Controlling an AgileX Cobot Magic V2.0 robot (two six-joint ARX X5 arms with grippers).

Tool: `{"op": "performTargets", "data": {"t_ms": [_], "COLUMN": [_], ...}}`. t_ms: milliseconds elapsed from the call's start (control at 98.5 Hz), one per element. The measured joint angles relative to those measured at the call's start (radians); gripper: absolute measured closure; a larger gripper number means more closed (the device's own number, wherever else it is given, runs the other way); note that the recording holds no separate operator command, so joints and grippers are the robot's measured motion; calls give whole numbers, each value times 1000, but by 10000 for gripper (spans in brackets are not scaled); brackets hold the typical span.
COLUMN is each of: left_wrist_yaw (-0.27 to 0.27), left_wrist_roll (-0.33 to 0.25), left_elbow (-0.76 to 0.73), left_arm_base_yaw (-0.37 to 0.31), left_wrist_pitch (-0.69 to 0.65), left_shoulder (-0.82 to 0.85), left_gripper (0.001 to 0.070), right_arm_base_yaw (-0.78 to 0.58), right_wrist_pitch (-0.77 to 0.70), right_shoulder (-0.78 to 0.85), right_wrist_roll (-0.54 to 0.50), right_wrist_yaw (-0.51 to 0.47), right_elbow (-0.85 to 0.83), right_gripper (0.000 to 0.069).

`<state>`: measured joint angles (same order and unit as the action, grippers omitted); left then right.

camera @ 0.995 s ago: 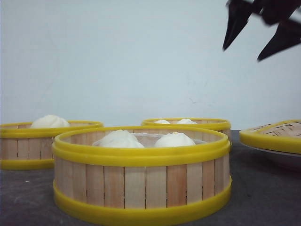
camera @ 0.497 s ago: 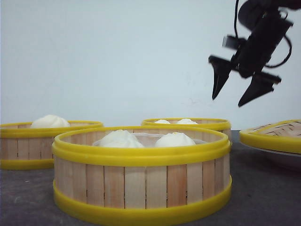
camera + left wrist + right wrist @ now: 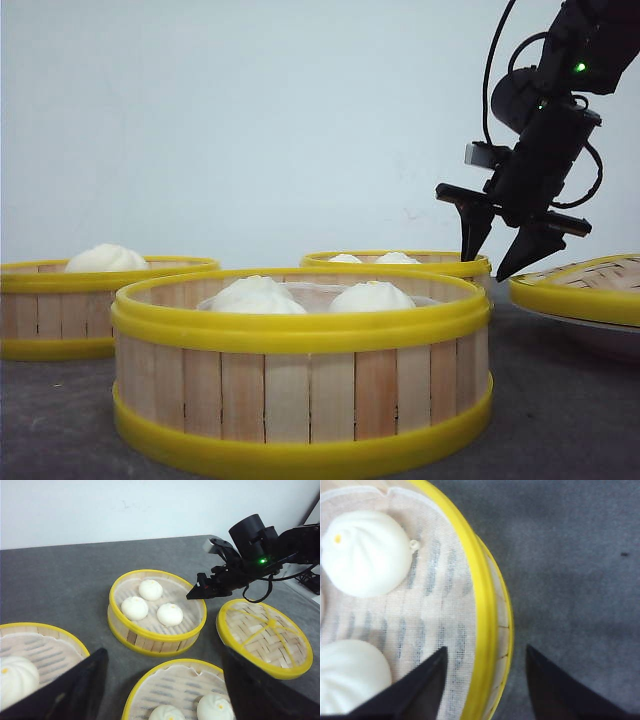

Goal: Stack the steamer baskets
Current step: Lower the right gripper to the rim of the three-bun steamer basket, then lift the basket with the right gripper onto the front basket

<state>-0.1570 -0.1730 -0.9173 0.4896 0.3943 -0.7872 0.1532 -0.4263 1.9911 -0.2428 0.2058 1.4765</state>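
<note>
Near field: the front basket [image 3: 300, 370] is sitting closest to the camera with two buns [image 3: 310, 296] inside, untouched. The left basket [image 3: 95, 305] is standing apart beside it, holding one bun that I can see.

Middle field: the left gripper [image 3: 160, 690] is waiting above the table [image 3: 60, 580], released and empty, its dark fingers [image 3: 70, 690] spread wide.

Far field: the rear basket [image 3: 400, 263] is holding three buns. A second ago the right gripper [image 3: 497, 252] was high at the frame's top; it has been dropping steadily and is now hanging just over this basket's right rim, beside the lid [image 3: 585, 285]. In the right wrist view its jaws are parted, one over the liner, one over bare table, straddling the wall without touching.

I am judging this the pre-grasp for the first lift; nothing is stacked yet.
</note>
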Motion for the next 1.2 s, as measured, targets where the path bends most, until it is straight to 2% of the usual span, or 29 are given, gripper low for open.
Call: {"op": "performTargets", "data": {"t_ms": [173, 365, 690, 944, 1066, 1198], "left_wrist_yaw": [0, 0, 0, 0, 0, 0], "left_wrist_roll": [0, 0, 0, 0, 0, 0], "left_elbow": [0, 0, 0, 0, 0, 0], "left_arm_base_yaw": [2, 2, 2, 2, 2, 2], "left_wrist_pitch": [10, 12, 35, 43, 44, 44], "left_shoulder": [0, 0, 0, 0, 0, 0], "left_gripper": [271, 271, 271, 271, 271, 271], "right_arm_base_yaw": [4, 4, 5, 4, 4, 10], "right_wrist_pitch": [8, 14, -68, -240, -350, -425], "right_shoulder": [8, 8, 16, 18, 13, -47], "right_wrist_roll": [-7, -16, -25, -14, 33, 89], "right_wrist_yaw": [-5, -18, -38, -37, 6, 69], "right_elbow": [0, 3, 84, 330, 444, 468], "right_gripper": [571, 623, 637, 637, 638, 638]}}
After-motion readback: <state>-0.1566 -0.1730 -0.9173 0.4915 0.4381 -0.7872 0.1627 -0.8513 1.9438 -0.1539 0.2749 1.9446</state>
